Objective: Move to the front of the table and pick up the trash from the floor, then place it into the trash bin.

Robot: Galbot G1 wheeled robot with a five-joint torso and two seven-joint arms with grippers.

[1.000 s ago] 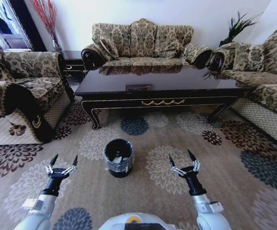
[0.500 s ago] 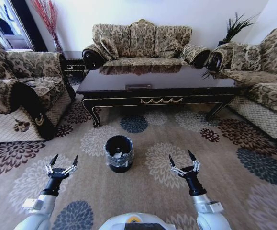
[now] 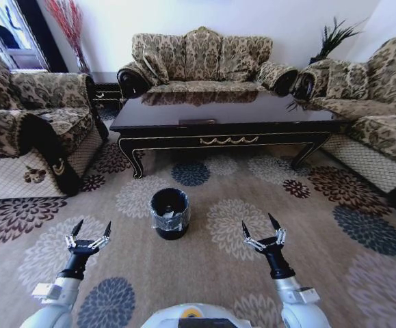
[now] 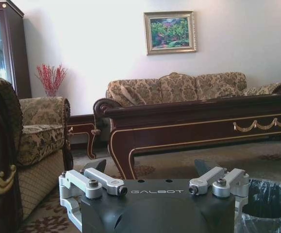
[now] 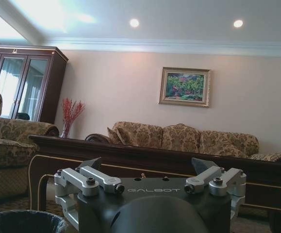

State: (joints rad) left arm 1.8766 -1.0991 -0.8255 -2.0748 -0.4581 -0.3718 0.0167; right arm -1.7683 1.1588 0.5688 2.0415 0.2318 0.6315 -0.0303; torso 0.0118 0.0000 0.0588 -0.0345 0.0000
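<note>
Hidden: the bin's point(image 3: 169, 212) contents were hard to make out; something pale lay inside. In the left wrist view only its rim point(image 4: 271, 204) showed, cut off at the picture's corner.
Left gripper point(image 3: 88, 234): held low over the carpet point(image 3: 204, 273), arm stretched forward, its two dark fingers spread wide and holding nothing.
Bin: stood on the carpet between the two grippers, a little ahead of them, nearer the left one.
Table point(image 3: 225, 119): beyond the bin, its long front edge facing the robot; sofas on its three other sides.
Right gripper point(image 3: 262, 232): same forward pose as the left, fingers likewise spread and empty.
Change: the table and sofas sat slightly higher and farther off than half a second before, the bin too; the camera had moved, while both grippers kept their places.
</note>
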